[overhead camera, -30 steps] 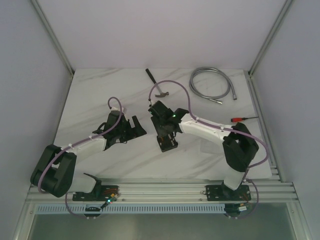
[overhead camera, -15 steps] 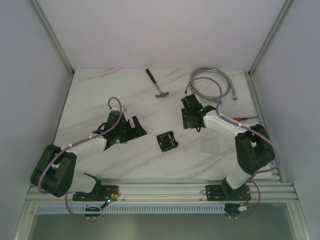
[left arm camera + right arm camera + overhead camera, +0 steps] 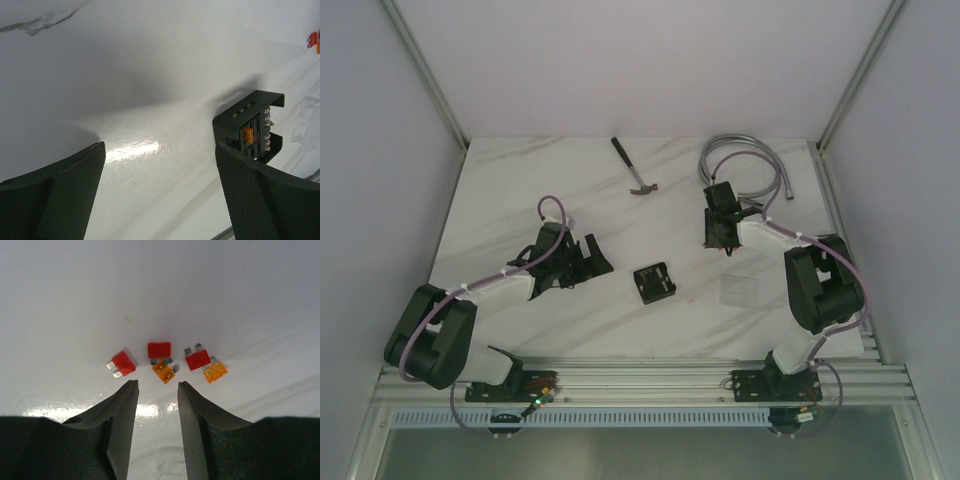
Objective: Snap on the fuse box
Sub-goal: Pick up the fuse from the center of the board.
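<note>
Right gripper [image 3: 156, 386]: jaws part-open, narrow gap, nothing between them. Just beyond tips, centre of right wrist view: loose fuses [image 3: 159, 349] (three red, two orange) on table [image 3: 520, 190].

Left gripper [image 3: 160, 150]: jaws spread wide, empty.

Fuse box [image 3: 248, 131]: right side of left wrist view, near right finger, untouched; top open, one orange fuse seated.

Clear cover [image 3: 738, 292]: lower right of top view, apart from box.

Judgement: cover not yet on, so snapping remains.

Black square fuse box [image 3: 654, 282], uncovered, flat on the bench [image 3: 520, 190] near its middle, turned slightly askew. Slotted interior facing up, one orange fuse and silvery terminals showing inside.
</note>
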`<control>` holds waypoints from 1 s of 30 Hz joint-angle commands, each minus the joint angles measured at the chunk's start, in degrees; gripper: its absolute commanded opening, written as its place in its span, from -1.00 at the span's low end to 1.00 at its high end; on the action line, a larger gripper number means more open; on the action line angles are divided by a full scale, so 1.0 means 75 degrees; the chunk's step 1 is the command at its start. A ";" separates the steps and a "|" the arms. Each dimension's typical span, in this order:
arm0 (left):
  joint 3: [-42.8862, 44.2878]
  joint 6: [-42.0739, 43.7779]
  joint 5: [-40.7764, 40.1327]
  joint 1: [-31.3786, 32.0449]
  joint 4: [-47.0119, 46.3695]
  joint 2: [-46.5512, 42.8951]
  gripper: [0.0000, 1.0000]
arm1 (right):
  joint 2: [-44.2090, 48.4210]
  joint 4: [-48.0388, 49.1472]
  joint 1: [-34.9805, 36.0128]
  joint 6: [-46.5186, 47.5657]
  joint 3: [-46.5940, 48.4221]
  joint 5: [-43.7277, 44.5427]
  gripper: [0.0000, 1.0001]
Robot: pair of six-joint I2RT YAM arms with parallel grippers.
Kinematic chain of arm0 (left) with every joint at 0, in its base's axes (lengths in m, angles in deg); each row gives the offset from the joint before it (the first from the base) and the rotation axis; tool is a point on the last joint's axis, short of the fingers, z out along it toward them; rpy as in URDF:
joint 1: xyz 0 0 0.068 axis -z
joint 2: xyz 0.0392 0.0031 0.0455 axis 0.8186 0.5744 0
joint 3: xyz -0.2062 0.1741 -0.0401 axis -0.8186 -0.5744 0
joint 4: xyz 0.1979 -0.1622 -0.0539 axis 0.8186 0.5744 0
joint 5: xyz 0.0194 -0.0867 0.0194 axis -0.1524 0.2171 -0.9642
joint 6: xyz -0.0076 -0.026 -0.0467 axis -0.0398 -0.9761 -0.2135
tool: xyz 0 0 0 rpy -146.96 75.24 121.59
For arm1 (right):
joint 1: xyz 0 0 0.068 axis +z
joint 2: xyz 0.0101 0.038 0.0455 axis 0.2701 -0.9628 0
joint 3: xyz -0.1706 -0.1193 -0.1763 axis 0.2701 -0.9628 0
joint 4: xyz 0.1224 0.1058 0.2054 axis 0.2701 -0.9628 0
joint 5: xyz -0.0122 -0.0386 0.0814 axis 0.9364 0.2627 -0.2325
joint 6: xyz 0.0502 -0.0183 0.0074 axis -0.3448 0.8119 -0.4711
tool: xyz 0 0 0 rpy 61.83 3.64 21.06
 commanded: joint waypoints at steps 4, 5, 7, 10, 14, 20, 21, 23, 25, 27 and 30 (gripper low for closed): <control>0.0139 -0.0084 0.0102 -0.0025 0.0115 0.0139 1.00 | -0.0306 0.0147 0.0010 -0.0209 0.0023 0.0769 -0.20; 0.0139 -0.0090 0.0103 -0.0023 0.0114 0.0136 1.00 | -0.0328 0.0159 0.0007 -0.0220 0.0029 0.0778 -0.21; 0.0139 -0.0100 0.0106 -0.0022 0.0112 0.0132 0.99 | -0.0381 0.0215 0.0013 -0.0239 0.0058 0.0711 -0.22; 0.0124 -0.0110 0.0108 -0.0026 0.0112 0.0119 1.00 | -0.0478 0.0270 0.0008 -0.0278 0.0133 0.0681 -0.23; 0.0105 -0.0113 0.0105 -0.0023 0.0112 0.0089 1.00 | -0.0553 0.0354 0.0014 -0.0309 0.0208 0.0655 -0.24; 0.0110 -0.0120 0.0110 -0.0011 0.0112 0.0115 1.00 | -0.0722 0.0362 0.0013 -0.0363 0.0238 0.0862 -0.24; 0.0112 -0.0120 0.0105 -0.0011 0.0118 0.0117 1.00 | -0.0748 0.0371 0.0011 -0.0372 0.0229 0.0893 -0.24; 0.0106 -0.0114 0.0108 -0.0011 0.0112 0.0113 1.00 | -0.0781 0.0362 0.0004 -0.0375 0.0209 0.0937 -0.23; 0.0114 -0.0122 0.0115 -0.0007 0.0112 0.0115 1.00 | -0.0804 0.0356 0.0013 -0.0375 0.0202 0.0941 -0.18; 0.0115 -0.0113 0.0114 -0.0011 0.0113 0.0134 1.00 | -0.0820 0.0309 0.0014 -0.0385 0.0191 0.0951 -0.15; 0.0115 -0.0127 0.0111 -0.0011 0.0112 0.0142 1.00 | -0.0721 0.0185 0.0012 -0.0410 0.0089 0.1011 -0.14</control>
